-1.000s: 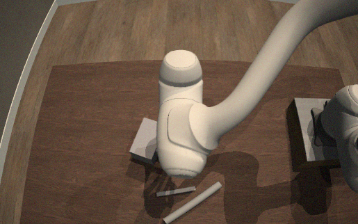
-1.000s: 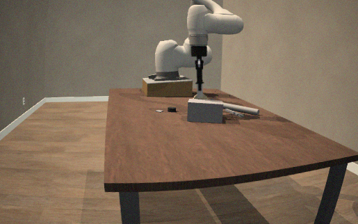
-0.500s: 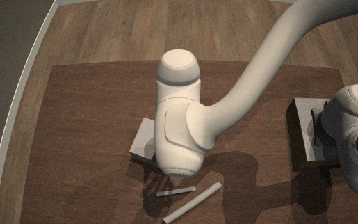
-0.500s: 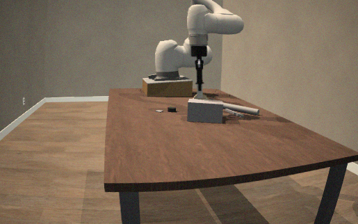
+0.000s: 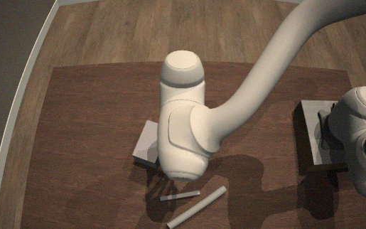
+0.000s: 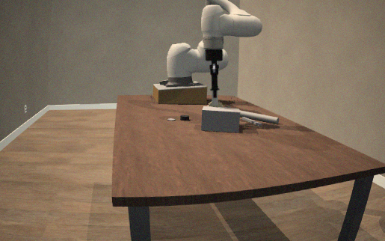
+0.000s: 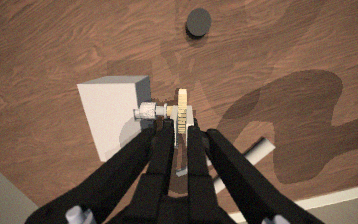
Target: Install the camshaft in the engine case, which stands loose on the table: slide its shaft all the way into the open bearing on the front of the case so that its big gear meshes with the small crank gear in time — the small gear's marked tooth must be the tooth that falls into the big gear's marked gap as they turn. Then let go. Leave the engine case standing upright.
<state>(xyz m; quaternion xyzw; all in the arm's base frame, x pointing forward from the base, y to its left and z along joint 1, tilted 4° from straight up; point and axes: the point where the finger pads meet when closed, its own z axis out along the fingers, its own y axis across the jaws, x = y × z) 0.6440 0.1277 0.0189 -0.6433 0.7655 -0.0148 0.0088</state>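
Note:
The engine case (image 7: 115, 112) is a light grey block standing upright on the table; it also shows in the side view (image 6: 220, 119) and half hidden under the arm from above (image 5: 146, 145). My gripper (image 7: 182, 113) points straight down and is shut on the camshaft (image 7: 170, 110). The camshaft's pale yellow big gear (image 7: 182, 109) stands edge-on between the fingertips. Its grey shaft (image 7: 147, 111) points horizontally at the case's front face, with its tip at or just in the face. The bearing, the small crank gear and the timing marks are hidden.
A long grey rod (image 5: 197, 207) and a shorter flat bar (image 5: 180, 195) lie on the table beside the case. A black disc (image 7: 198, 22) and a small pale disc (image 6: 171, 119) lie beyond it. The arm's base stands on a box (image 6: 179, 93) at the far table edge.

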